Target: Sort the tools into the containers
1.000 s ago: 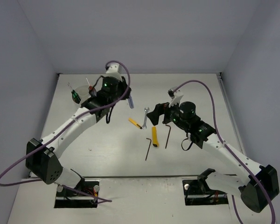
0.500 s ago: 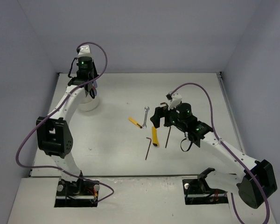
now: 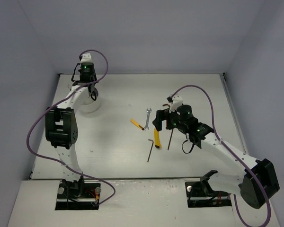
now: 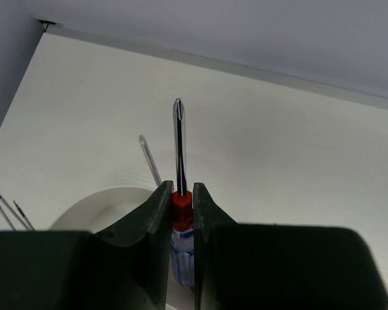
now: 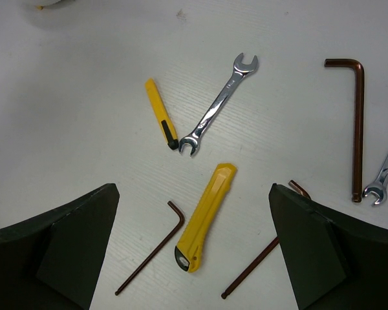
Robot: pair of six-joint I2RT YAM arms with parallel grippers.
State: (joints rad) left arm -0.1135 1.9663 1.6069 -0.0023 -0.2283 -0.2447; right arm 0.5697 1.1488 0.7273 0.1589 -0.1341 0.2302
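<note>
From above, the white cup is seen far left on the white table, under the left claw; grey walls stand around. At the left wrist, a blue screwdriver is pinched tight over the cup, not yet dropped. At the right wrist, the right claw is held wide and empty above a knife, wrenches and bent keys, all left to sort.
</note>
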